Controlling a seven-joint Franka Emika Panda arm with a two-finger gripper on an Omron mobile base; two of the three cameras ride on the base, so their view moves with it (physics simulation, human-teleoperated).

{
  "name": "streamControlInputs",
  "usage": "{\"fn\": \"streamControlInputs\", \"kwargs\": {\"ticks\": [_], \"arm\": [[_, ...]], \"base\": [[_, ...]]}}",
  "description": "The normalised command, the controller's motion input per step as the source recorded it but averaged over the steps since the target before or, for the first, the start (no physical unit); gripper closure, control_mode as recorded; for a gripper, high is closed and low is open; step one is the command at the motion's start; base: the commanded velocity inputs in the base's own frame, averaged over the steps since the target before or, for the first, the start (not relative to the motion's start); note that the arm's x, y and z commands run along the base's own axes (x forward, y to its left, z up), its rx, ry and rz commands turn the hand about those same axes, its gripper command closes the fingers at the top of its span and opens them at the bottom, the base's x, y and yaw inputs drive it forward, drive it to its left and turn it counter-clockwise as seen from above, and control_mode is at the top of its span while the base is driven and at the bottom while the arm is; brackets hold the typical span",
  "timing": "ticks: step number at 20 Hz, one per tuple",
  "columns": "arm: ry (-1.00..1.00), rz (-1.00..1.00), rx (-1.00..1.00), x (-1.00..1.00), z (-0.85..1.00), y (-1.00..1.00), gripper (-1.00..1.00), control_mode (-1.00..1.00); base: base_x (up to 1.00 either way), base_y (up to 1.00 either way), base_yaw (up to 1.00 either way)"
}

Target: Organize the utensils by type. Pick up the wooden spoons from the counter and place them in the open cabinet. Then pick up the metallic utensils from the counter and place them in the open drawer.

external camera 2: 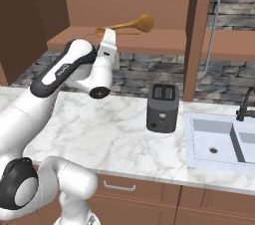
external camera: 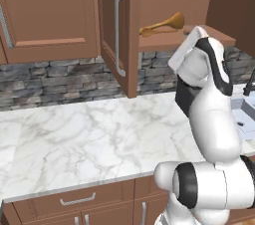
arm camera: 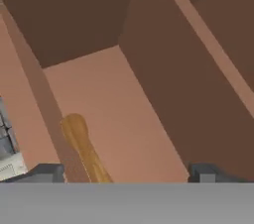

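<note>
The large wooden spoon [external camera: 162, 25] lay on the bottom shelf of the open cabinet [external camera 2: 149, 40], its round bowl pointing away from the panelled door [external camera: 115, 30] and its handle toward it. The gripper [arm camera: 126, 171] was raised to the front edge of that shelf, just beside the spoon's handle, fingers [arm camera: 47, 172] spread wide apart with nothing between them, and below the cabinet a black toaster [external camera 2: 162, 107] stood on the marble counter [external camera: 89, 134]
</note>
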Motion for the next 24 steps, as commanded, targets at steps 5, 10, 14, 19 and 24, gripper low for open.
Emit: {"fn": "streamControlInputs", "kwargs": {"ticks": [5, 10, 14, 19, 24], "arm": [[0.29, 0.00, -0.56, -1.00, -0.01, -0.39, -1.00, -1.00], [0.36, 0.00, -0.62, -1.00, -0.36, -0.26, -1.00, -1.00], [0.43, 0.00, -0.60, -1.00, -0.61, -0.15, -1.00, -1.00], [0.51, 0.00, -0.61, -0.89, -0.58, -0.04, -1.00, -1.00], [0.50, 0.01, -0.52, -0.49, -0.38, 0.20, -1.00, -1.00]], "base": [[0.00, 0.00, 0.00], [0.00, 0.00, 0.00], [0.00, 0.00, 0.00], [0.00, 0.00, 0.00], [0.00, 0.00, 0.00]]}}
